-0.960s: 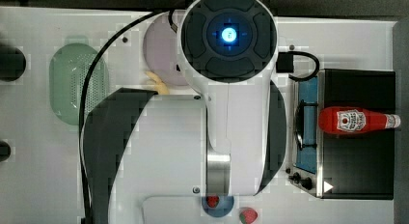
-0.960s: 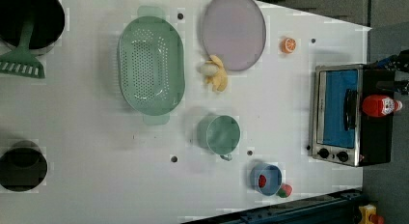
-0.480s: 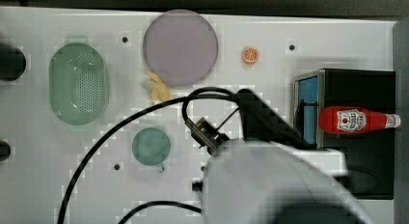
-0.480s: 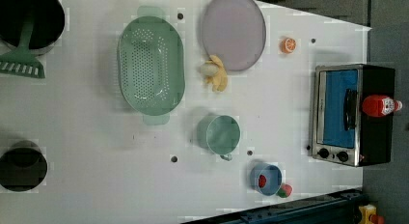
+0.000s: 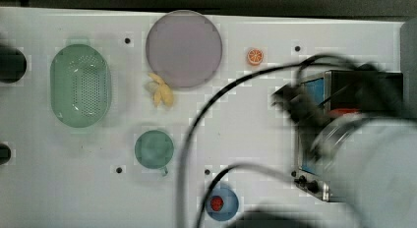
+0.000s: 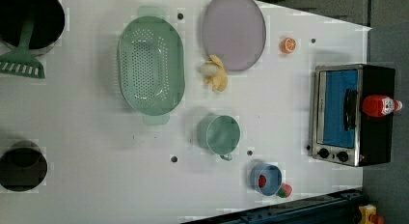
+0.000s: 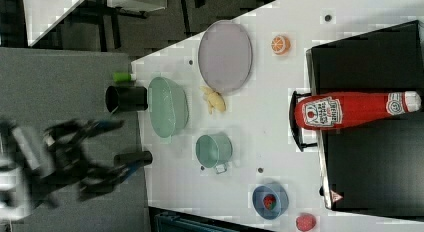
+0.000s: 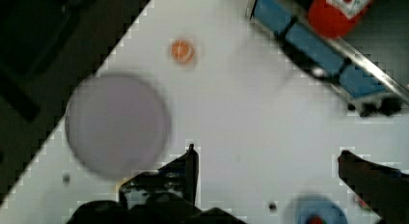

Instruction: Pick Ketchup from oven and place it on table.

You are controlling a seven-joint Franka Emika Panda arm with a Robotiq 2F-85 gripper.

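While my gripper hangs wide open and empty above the desk, I must reach the ketchup atop the oven.

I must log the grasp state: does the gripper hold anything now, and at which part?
Nothing is held. The gripper is open and empty above the table; the ketchup lies on the oven.
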